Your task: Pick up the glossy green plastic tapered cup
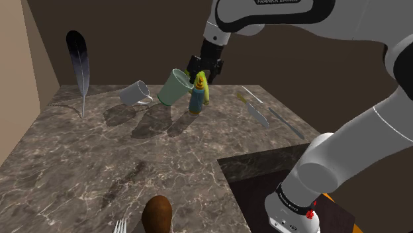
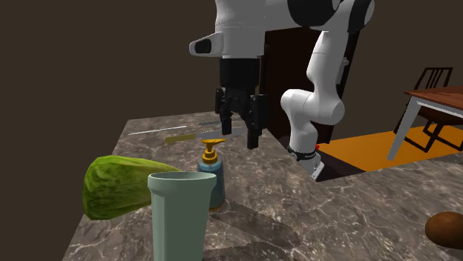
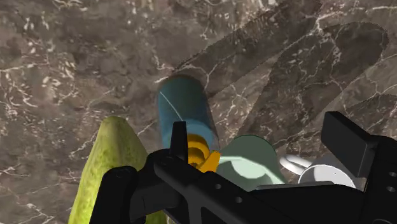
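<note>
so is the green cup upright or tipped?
Tipped: the cup leans at a slant toward the pump bottle, open rim tilted to the right in the shoulder view.

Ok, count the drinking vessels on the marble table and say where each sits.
2. The pale green tapered cup leans beside the blue pump bottle; the white handled mug sits just to the cup's left in the shoulder view. None seems hidden.

White arm point(image 1: 361, 132) with dark joints, all-black two-finger tool point(image 2: 239, 138).
</note>
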{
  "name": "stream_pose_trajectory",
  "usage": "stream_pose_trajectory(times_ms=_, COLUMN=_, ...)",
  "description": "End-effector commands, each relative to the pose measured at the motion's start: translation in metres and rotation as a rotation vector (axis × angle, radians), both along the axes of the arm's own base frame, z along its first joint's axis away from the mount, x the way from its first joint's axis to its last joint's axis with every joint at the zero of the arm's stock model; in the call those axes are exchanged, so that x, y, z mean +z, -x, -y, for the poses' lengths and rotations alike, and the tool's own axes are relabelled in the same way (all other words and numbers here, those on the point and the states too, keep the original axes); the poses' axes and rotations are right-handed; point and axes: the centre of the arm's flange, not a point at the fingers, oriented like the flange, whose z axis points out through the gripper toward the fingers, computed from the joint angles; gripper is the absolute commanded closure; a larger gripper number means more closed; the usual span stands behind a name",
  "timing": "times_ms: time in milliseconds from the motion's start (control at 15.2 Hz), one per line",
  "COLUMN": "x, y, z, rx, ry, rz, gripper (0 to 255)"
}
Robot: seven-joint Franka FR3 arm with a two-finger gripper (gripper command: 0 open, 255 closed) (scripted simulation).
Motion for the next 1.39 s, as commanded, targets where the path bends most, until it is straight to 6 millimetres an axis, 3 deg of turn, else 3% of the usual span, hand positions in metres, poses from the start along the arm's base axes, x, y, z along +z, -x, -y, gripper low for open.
stream_pose_trajectory(times_ms=0, x=0.000, y=-0.022, z=-0.010, rx=-0.012, ry=-0.007, rz=0.022, gripper=0)
stream_pose_trajectory(times_ms=594, x=0.004, y=-0.120, z=-0.039, rx=-0.064, ry=-0.031, rz=0.113, gripper=0)
stream_pose_trajectory(times_ms=1188, x=-0.036, y=-0.120, z=-0.039, rx=-0.064, ry=-0.031, rz=0.113, gripper=0)
stream_pose_trajectory(times_ms=1254, x=-0.036, y=-0.120, z=-0.040, rx=-0.064, ry=-0.031, rz=0.113, gripper=255)
stream_pose_trajectory(times_ms=1320, x=-0.035, y=-0.120, z=-0.040, rx=-0.064, ry=-0.031, rz=0.113, gripper=255)
